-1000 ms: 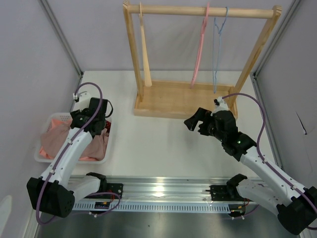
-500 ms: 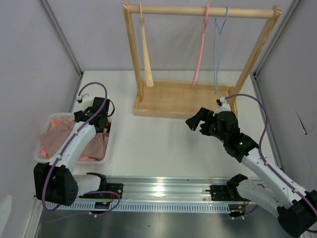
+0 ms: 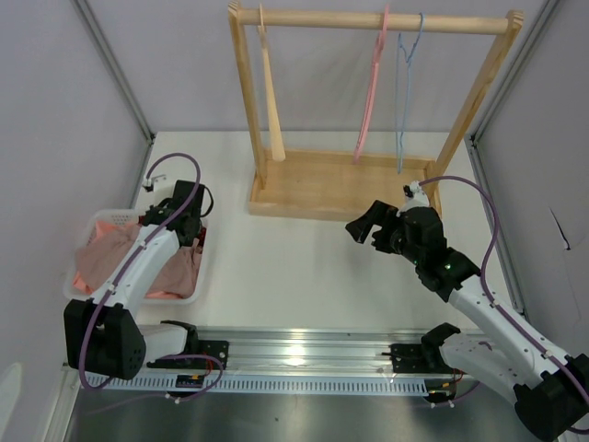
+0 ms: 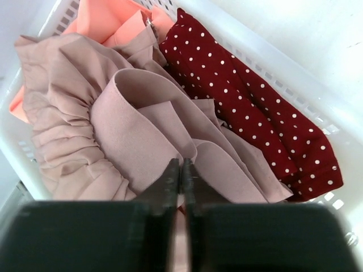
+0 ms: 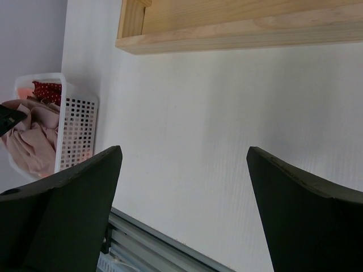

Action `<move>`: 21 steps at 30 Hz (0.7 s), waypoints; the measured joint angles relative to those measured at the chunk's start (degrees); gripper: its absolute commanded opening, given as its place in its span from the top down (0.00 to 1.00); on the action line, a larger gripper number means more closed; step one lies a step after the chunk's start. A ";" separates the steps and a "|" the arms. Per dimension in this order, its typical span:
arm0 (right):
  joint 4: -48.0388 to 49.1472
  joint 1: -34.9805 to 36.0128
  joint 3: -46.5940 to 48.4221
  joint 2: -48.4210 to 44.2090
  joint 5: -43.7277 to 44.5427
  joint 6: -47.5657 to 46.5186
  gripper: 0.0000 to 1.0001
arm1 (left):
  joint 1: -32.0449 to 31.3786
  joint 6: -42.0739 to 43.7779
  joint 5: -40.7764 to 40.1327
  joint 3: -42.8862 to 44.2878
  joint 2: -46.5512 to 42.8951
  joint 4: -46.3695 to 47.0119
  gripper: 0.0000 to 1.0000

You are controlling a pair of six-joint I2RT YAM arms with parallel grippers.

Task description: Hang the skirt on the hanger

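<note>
The skirt [image 3: 101, 258] is a dusty-pink ruffled garment piled in the white basket [image 3: 70, 287] at the left. In the left wrist view its folds [image 4: 136, 113] fill the basket [image 4: 295, 73]. My left gripper [image 3: 187, 235] reaches down into the basket; its jaws [image 4: 180, 164] are pressed together on a fold of the skirt, with a sliver of cloth between them. A wooden hanger [image 3: 270, 101], a pink hanger [image 3: 373, 83] and a blue hanger [image 3: 403, 92] hang from the rack. My right gripper [image 3: 361, 228] hovers open over the bare table [image 5: 182, 150].
A dark red polka-dot garment [image 4: 255, 119] and a salmon-orange one [image 4: 108, 20] share the basket. The wooden rack [image 3: 340, 189] stands at the back with its base board on the table [image 5: 238, 28]. Grey walls close both sides; a metal rail [image 3: 294, 354] runs along the near edge.
The left gripper has gone from open to shut on the skirt's fold, after moving slightly lower into the basket. The right arm has barely moved.
</note>
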 measured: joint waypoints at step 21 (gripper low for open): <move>-1.49 -0.55 6.84 4.11 -2.56 -0.85 0.01 | -5.60 4.96 14.71 29.92 -12.52 -9.44 1.00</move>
